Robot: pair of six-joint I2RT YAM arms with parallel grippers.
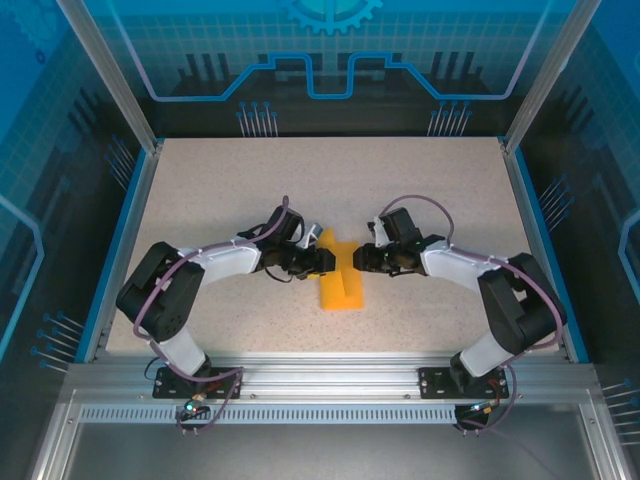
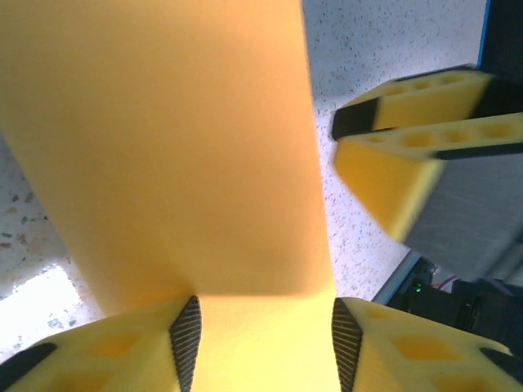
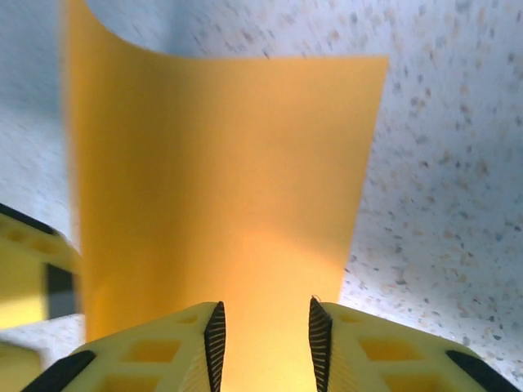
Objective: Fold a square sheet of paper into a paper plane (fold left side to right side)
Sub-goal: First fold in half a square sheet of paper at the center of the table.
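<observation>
Paper (image 1: pixel 342 292), smooth orange strip, curls between left gripper (image 2: pixel 261 336) and right gripper (image 3: pixel 263 336); both unclenched.

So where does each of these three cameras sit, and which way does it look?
Top: above and behind, looking down at the table; the left arm and right arm show.
Left wrist: on the left arm, looking past the left gripper at the orange paper.
Right wrist: on the right arm, looking past the right gripper at it.
Shared: all three see the orange paper.
</observation>
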